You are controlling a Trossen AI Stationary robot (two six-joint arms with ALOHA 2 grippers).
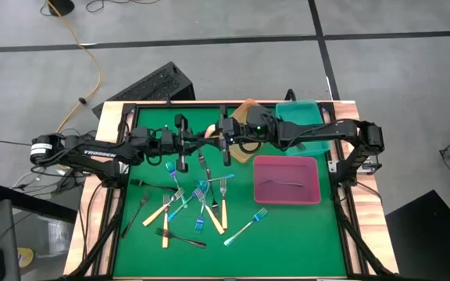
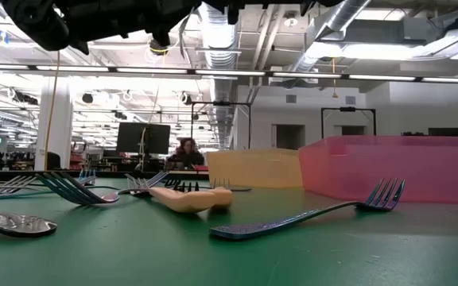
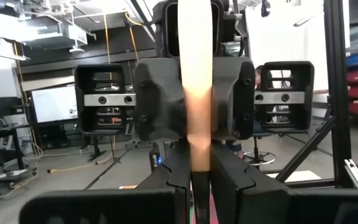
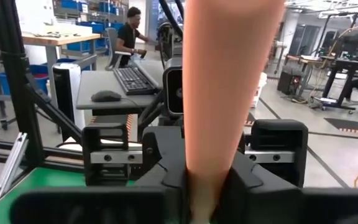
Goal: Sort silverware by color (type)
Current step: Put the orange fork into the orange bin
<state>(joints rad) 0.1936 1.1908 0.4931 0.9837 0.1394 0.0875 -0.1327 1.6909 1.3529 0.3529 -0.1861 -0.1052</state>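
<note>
Handover of 1 cream-handled fork [image 3: 196, 93] is the step in hand: both arms meet in mid-air over the far half of the green felt surface [image 1: 303, 242], well above the loose forks. The left gripper [image 3: 197, 168] has its fingers shut tight on the fork's thin metal part. The right gripper [image 4: 209, 186] faces it from the other side, its fingers drawn in against the handle, so the fork looks held from both ends at once.

Below, the heap of unsorted forks [image 1: 194, 204], cream-handled, iridescent blue-teal and black, lies spread on the surface left of the pink rectangular plastic tray [image 1: 260, 165]. That tray holds 1 dark fork [image 1: 280, 183]. The teal tray [image 1: 299, 117] and the orange tray [image 1: 246, 108] sit at the far edge, partly under the right arm.

Next, I judge, the left fingers must let go so the right arm can carry the fork to its tray; releasing before the right grip is firm would drop it.

White lettering on the left arm [image 1: 100, 154] reads TROSSEN.
</note>
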